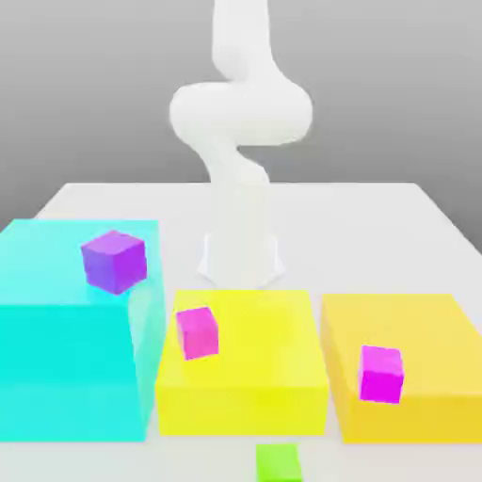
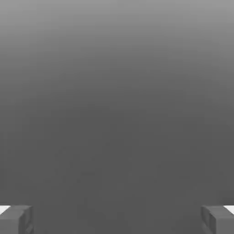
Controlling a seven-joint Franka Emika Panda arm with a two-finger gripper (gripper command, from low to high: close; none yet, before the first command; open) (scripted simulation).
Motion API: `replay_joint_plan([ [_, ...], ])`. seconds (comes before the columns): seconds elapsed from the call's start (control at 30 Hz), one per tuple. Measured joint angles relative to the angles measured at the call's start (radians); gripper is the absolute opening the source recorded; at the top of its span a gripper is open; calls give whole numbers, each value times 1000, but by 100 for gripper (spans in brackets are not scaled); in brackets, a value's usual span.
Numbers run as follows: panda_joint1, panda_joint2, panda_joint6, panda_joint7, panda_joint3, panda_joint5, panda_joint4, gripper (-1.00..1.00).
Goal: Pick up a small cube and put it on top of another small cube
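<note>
The small green cube (image 1: 278,463) lies on the white table at the near edge, in front of the yellow block. On top of that yellow block (image 1: 273,377) rests the small hot-pink cube (image 1: 197,331), toward the exterior view's left. In the hand view my gripper (image 2: 117,221) is open: its two grey fingertips (image 2: 16,219) stand far apart with nothing between them, facing a plain grey background. The white arm (image 1: 240,169) rises from its base behind the blocks and runs off the top of the exterior view.
A big cyan block (image 1: 66,348) on the exterior view's left carries a purple cube (image 1: 114,261). A big golden-yellow block (image 1: 424,339) on the right carries a violet-magenta cube (image 1: 381,373). The white table (image 1: 377,226) stretches behind the blocks.
</note>
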Motion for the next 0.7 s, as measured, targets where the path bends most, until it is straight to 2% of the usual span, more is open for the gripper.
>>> replay_joint_plan([
  [0.7,10,767,271,46,49,-42,-61,0],
])
